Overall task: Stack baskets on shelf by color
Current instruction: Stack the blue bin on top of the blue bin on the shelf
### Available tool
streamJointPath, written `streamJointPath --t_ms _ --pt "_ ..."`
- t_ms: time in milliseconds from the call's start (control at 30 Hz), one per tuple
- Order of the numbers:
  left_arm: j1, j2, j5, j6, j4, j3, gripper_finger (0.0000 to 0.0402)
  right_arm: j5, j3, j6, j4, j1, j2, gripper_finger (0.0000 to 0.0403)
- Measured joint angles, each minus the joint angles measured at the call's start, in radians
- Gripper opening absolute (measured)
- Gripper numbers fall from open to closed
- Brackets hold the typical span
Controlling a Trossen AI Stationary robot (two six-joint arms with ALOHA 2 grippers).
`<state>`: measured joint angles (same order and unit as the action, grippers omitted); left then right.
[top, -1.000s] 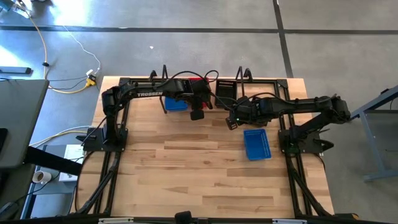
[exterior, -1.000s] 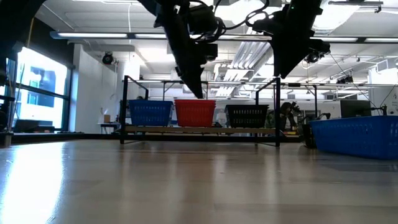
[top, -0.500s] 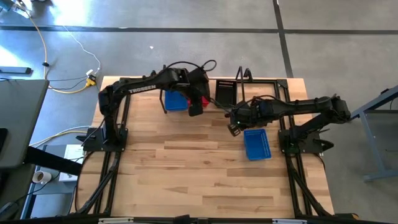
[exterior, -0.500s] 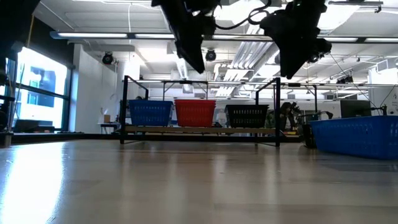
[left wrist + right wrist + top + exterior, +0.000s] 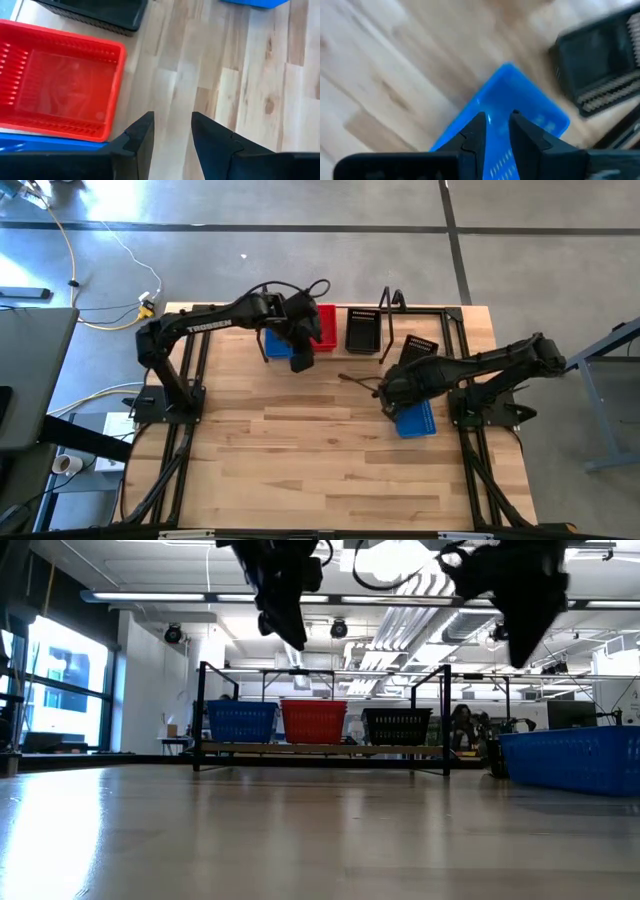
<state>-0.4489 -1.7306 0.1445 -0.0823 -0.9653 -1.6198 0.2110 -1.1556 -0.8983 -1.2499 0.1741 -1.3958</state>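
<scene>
Two claws in my feed, both empty with fingers slightly apart. Right claw (image 5: pixel 388 402) hangs over the loose blue basket (image 5: pixel 416 418) on the tabletop (image 5: pixel 300 450). Left claw (image 5: pixel 300 363) hovers by the shelf (image 5: pixel 320 748), where I see blue basket (image 5: pixel 241 722), red basket (image 5: pixel 314 722) and black basket (image 5: pixel 397 726).
</scene>
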Motion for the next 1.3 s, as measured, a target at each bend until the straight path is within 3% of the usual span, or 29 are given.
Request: streamJointPath --t_ms 300,567,733,967,1300 --pt "0.062 0.149 -0.009 0.092 0.054 0.156 0.0119 -0.151 0.168 -0.044 0.06 0.11 0.112 0.0071" --pt "0.097 0.28 -0.067 0.177 0.101 0.277 0.0117 -0.213 0.299 -0.033 0.199 0.191 0.268 0.0071" --pt "0.113 0.316 -0.07 0.221 0.102 0.307 0.0117 -0.249 0.352 0.107 0.249 0.25 0.335 0.0071" --pt "0.13 0.322 -0.07 0.24 0.103 0.317 0.0117 -0.247 0.356 0.24 0.242 0.32 0.323 0.0071" --pt "0.137 0.321 -0.07 0.255 0.103 0.317 0.0117 -0.248 0.355 0.276 0.2 0.352 0.226 0.0096"
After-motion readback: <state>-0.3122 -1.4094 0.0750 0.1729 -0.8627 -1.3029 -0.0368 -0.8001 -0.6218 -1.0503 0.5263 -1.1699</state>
